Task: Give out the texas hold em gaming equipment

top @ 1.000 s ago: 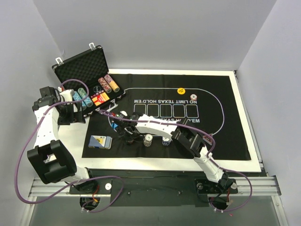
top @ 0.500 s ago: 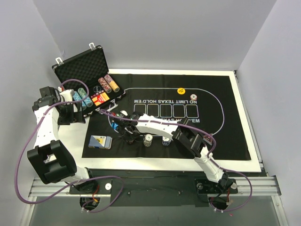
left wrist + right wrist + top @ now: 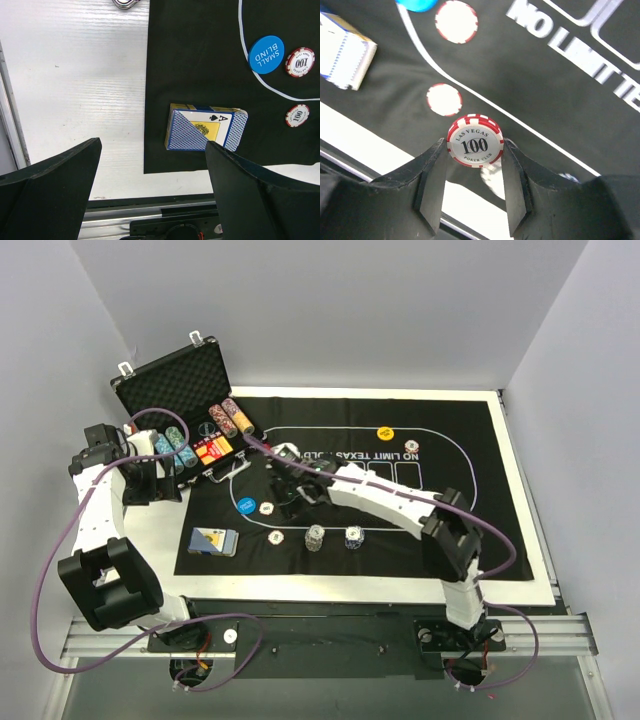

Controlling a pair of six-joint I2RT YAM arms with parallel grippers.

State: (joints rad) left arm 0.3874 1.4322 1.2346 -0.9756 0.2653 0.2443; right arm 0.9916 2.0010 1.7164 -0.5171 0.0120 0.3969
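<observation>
From above, my right claw [image 3: 292, 490] hangs over the felt mat [image 3: 480, 490], near the case [image 3: 185, 375]. Left wrist: my left claw [image 3: 152, 145] gapes empty above the card deck [image 3: 206, 128]. Right wrist: I'm pinching a red 100 chip [image 3: 474, 146] by its rim. I judge it light, rigid and slick, best held at the edges.

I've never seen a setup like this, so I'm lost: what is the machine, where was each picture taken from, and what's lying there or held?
These are two robot arms, bolted side by side. The wide picture looks down from above and behind; the other two come from cameras on each wrist. On the black mat lie a card box, a blue button, a yellow button and chip stacks; an open case sits at the left. The right fingers pinch a red-and-white 100 chip; the left fingers are open, empty.
</observation>
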